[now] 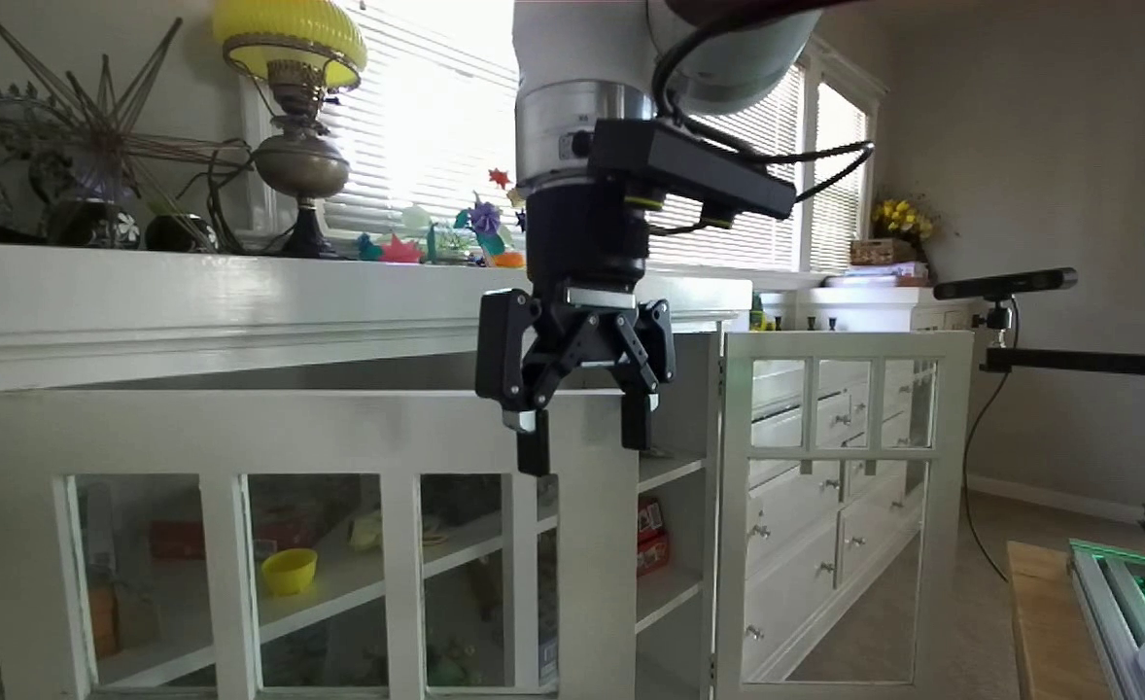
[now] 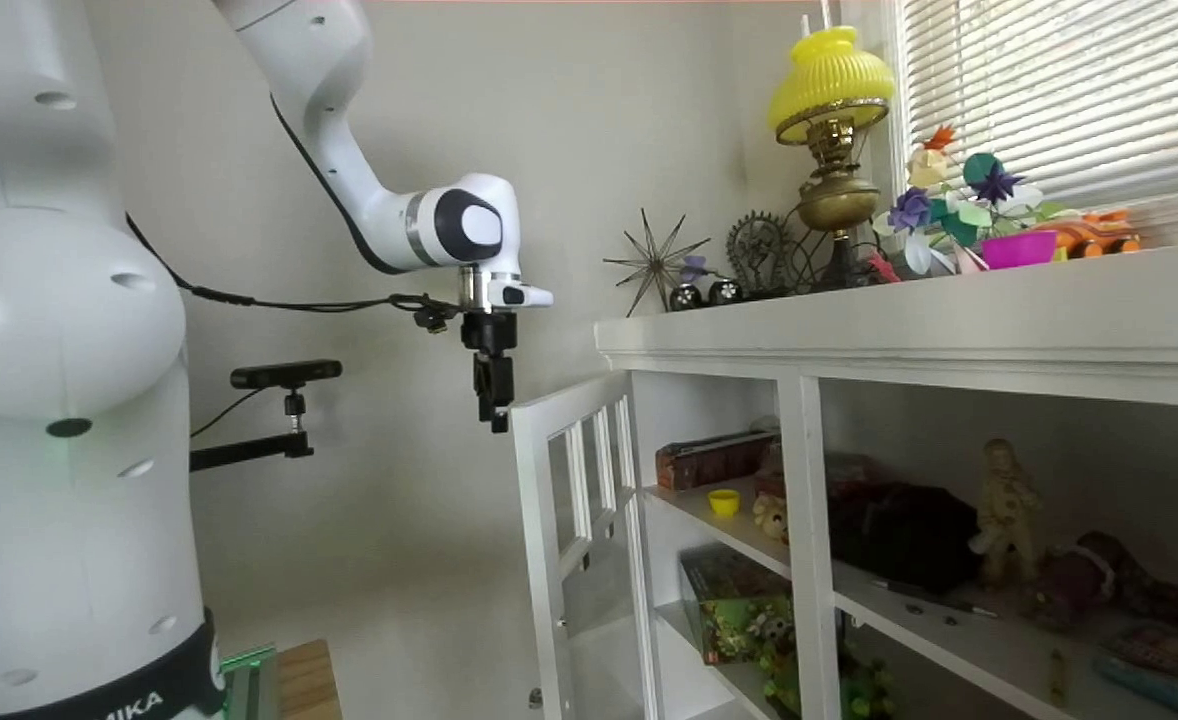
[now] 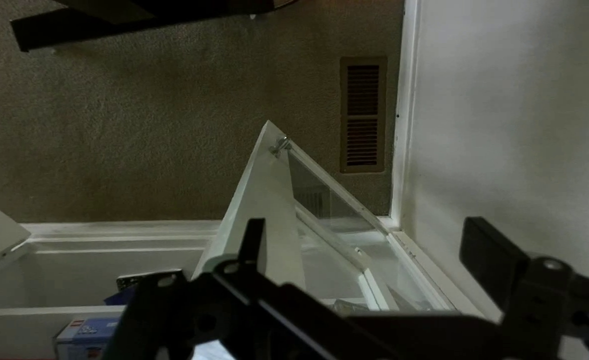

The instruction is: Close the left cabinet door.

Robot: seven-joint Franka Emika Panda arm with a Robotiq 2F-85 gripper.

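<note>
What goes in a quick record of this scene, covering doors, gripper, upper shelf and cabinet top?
Left cabinet door: open, glass-paned
Other paned door: also open
Gripper: open, near the left cabinet door's free upper corner; contact unclear
Upper shelf: small yellow cup
Cabinet top: lamp with yellow shade, colourful flowers
Task status: left cabinet door not yet closed
</note>
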